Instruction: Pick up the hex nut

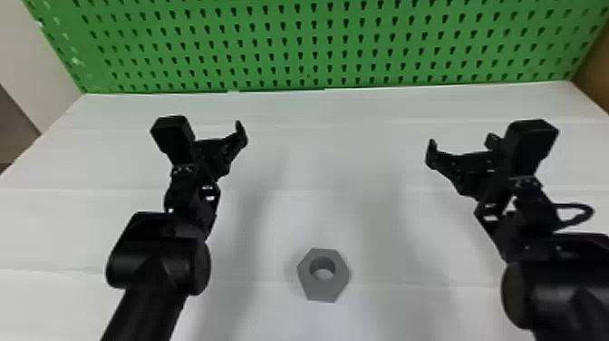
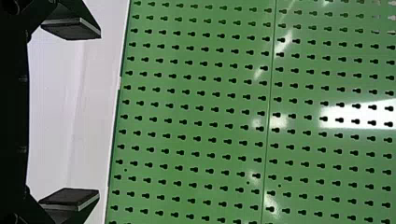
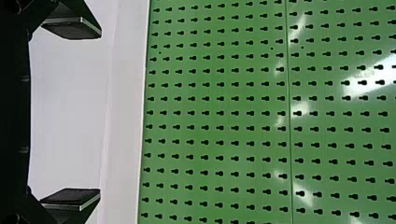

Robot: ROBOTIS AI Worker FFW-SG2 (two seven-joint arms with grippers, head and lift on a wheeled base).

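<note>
Nearest item of note, head view: one grey hex nut (image 1: 336, 283), lying flat on the near part of the white surface (image 1: 312, 217), bore facing up and pale at the bottom. It sits between the two black forearms, well apart from both, and is not held.

Beyond it, the left hand (image 1: 218, 146) is over the surface on the left, and the right hand (image 1: 462, 158) over it on the right, the two well apart from each other. In the head view a dark camera housing (image 1: 174, 136) stands beside the left hand's visible fingertip and another (image 1: 530, 140) beside the right's; a cable loop (image 1: 577, 215) stands out from the right wrist.

The wrist views supply what the head view leaves partly masked. The left hand (image 2: 98, 113) is open, both flat fingers (image 2: 72, 29) parted with nothing between them. The right hand (image 3: 99, 113) is likewise open and empty, its pads set wide.

At the far edge of the surface stands a green perforated board (image 1: 290, 41), rows of keyhole slots throughout. The wrist views add a straight joint line and bright glare patches on it. Farthest right in the head view: a brown panel (image 1: 596, 68).
</note>
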